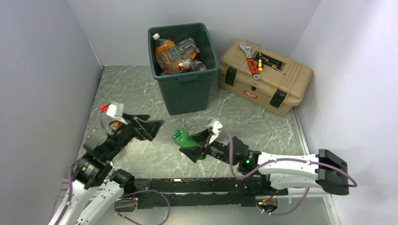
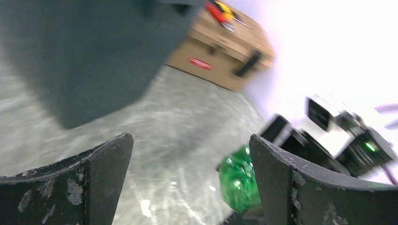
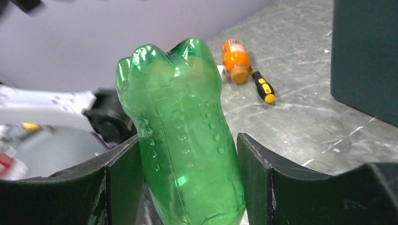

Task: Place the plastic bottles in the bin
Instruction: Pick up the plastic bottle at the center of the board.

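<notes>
The right hand (image 1: 196, 142) grips the green bottle (image 1: 184, 139) around its body, in front of the bin (image 1: 185, 93) and apart from it. The left hand (image 1: 152, 126) is spread, empty. Lifted too low, the bottle could strike the bin's rim and slip out.

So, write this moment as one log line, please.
right gripper: shut on green bottle | left gripper: open | bin: holds bottles
</notes>
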Available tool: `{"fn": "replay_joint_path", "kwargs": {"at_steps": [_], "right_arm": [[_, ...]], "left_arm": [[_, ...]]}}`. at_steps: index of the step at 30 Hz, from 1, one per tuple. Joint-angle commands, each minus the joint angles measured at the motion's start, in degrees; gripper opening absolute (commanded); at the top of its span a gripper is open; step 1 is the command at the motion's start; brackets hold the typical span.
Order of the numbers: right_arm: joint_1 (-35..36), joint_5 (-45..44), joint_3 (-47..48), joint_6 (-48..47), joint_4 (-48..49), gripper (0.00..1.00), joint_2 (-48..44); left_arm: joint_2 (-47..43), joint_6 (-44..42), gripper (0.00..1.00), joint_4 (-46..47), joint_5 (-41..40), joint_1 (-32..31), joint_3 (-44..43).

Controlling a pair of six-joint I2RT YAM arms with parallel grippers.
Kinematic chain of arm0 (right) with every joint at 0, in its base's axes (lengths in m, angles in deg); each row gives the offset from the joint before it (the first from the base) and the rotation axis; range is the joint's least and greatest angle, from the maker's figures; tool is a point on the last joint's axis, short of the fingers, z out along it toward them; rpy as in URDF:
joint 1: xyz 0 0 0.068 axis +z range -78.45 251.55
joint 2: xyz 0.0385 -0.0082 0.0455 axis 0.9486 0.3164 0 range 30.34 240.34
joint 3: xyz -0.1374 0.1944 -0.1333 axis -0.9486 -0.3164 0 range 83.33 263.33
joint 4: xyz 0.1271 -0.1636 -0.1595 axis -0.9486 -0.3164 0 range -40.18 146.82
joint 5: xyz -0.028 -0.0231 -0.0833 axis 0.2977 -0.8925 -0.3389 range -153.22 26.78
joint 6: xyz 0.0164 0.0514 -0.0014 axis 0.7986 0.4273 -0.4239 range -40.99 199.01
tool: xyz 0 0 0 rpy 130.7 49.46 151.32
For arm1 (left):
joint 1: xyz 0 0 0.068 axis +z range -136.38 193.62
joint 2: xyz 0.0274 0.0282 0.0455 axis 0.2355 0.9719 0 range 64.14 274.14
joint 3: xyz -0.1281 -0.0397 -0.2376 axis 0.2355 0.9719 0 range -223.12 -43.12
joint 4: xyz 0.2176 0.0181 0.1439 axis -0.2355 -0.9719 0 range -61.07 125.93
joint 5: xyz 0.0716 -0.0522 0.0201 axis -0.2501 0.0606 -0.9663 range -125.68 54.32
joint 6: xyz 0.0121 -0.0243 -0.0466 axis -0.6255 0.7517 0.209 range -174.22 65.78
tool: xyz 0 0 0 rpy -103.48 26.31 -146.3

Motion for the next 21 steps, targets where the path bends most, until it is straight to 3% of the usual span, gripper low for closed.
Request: {"fn": "replay_joint_path", "kwargs": {"at_steps": [1,7,13,16,21], "right_arm": [[-0.48,-8.11,-4.36,15.99,14.34,0.00,-8.20],[-2.41,-13.24,-10.69,25.65,26.86,0.00,-15.33],[-8.54,-6.35,-8.14,31.94,34.69,0.00,-12.09],[-10.16,-3.14,-5.42,33.14,36.67,0.00,-8.85],[-11.87,0.89,-1.51,35.52,39.77,0.00,-3.49]], "left_arm": [[9.14,3.48,0.99,24.98,34.03,-0.11,2.77],[10.98,6.94,0.99,39.73,37.82,-0.29,9.37],[19.50,12.53,1.00,53.57,46.58,-1.79,10.26],[23.01,9.85,1.00,51.94,47.00,-6.42,8.10],[25.92,-1.43,1.00,40.46,39.02,-15.89,4.80]]}}
